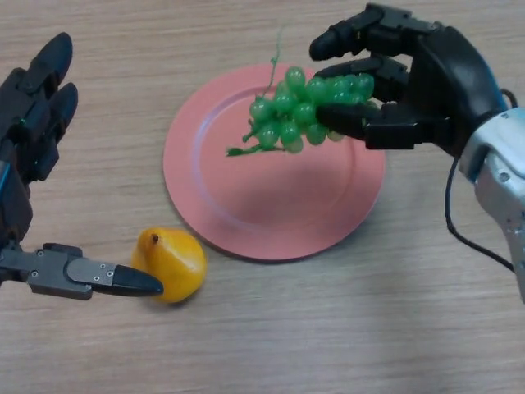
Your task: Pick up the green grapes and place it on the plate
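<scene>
Green grapes (299,111) pinched in right robot hand (426,86), fingers curled round bunch, above pink plate (246,213). Left robot hand (33,148) spread wide, empty, thumb tip beside yellow fruit (174,263) on wooden counter (328,345).

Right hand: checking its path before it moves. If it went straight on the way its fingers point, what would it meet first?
Probably nothing: the right hand, shut on the green grapes, points left over the plate; height unclear.

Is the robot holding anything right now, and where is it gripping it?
Yes. The right hand holds the green grapes by the bunch's right end, over the pink plate. The left hand holds nothing.
</scene>
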Robot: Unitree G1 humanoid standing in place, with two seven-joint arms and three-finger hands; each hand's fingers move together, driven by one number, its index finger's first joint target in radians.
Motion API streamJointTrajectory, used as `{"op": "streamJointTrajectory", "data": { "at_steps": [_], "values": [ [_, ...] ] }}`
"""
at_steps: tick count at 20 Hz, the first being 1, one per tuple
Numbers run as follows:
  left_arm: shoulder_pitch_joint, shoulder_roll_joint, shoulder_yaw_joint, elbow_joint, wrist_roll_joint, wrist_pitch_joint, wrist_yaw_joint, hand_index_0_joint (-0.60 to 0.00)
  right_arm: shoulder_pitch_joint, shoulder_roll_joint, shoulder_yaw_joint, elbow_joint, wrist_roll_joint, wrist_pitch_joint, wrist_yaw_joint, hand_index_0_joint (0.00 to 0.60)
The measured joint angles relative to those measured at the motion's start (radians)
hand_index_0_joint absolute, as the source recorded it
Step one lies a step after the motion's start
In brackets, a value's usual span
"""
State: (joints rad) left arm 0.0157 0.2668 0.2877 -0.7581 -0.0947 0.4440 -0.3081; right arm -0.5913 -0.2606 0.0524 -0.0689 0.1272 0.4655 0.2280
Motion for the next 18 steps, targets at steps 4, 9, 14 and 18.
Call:
{"op": "streamJointTrajectory", "data": {
  "at_steps": [4, 9, 14, 18],
  "values": [
    [-0.027, 0.002, -0.001, 0.021, 0.000, 0.000, 0.004, 0.000, -0.008, 0.038, -0.012, 0.027, -0.103, -0.097, -0.042, 0.000],
    [-0.061, 0.020, -0.050, 0.085, 0.001, -0.032, 0.049, 0.000, 0.070, 0.022, -0.016, -0.093, -0.099, -0.123, -0.075, 0.000],
    [-0.046, 0.017, -0.078, 0.098, 0.000, -0.043, 0.050, 0.000, 0.277, -0.046, -0.129, -0.374, -0.042, -0.019, -0.026, 0.000],
    [-0.036, 0.017, -0.081, 0.123, 0.001, -0.043, 0.044, 0.000, 0.419, -0.048, -0.183, -0.532, 0.017, -0.006, -0.027, 0.000]
  ]
}}
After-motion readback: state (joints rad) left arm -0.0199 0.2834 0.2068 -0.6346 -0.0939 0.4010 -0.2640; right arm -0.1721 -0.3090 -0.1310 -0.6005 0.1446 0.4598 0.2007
